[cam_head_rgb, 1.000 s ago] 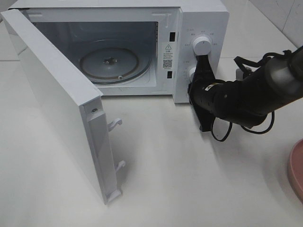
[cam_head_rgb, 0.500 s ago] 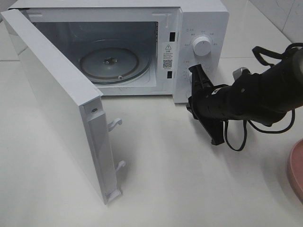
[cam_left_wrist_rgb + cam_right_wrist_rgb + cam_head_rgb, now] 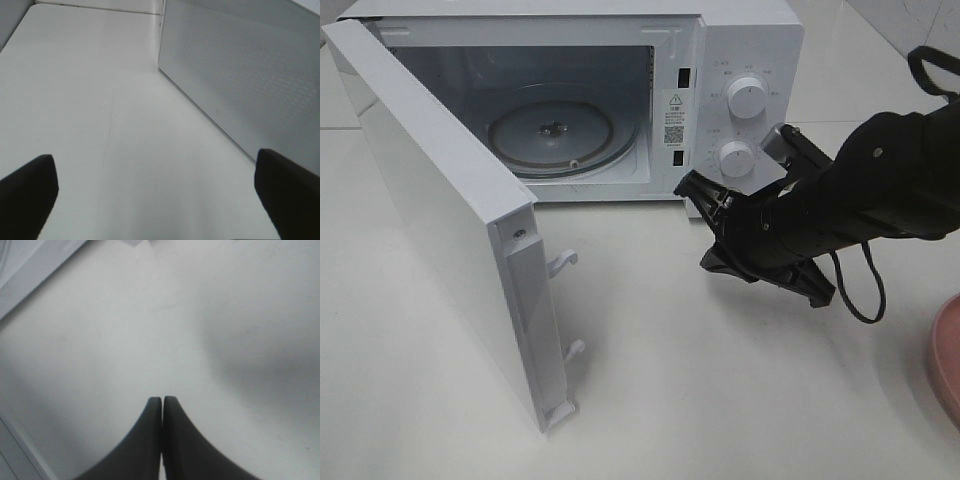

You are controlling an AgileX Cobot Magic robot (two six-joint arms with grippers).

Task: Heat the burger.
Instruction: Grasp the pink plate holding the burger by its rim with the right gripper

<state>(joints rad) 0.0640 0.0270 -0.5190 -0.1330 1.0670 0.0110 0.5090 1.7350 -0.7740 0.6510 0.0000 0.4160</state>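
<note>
Well, the burger's nowhere in shot, right tool [image 3: 162, 399] is pinched shut on nothing, left tool [image 3: 159, 185] gapes wide; guessing it's soft and squashy, so grip gently round the sides.

No burger is seen in the high view or either wrist view; its place cannot be told.

A kitchen-like setup: white microwave [image 3: 620, 100] on pale countertop [image 3: 720, 380].
</note>
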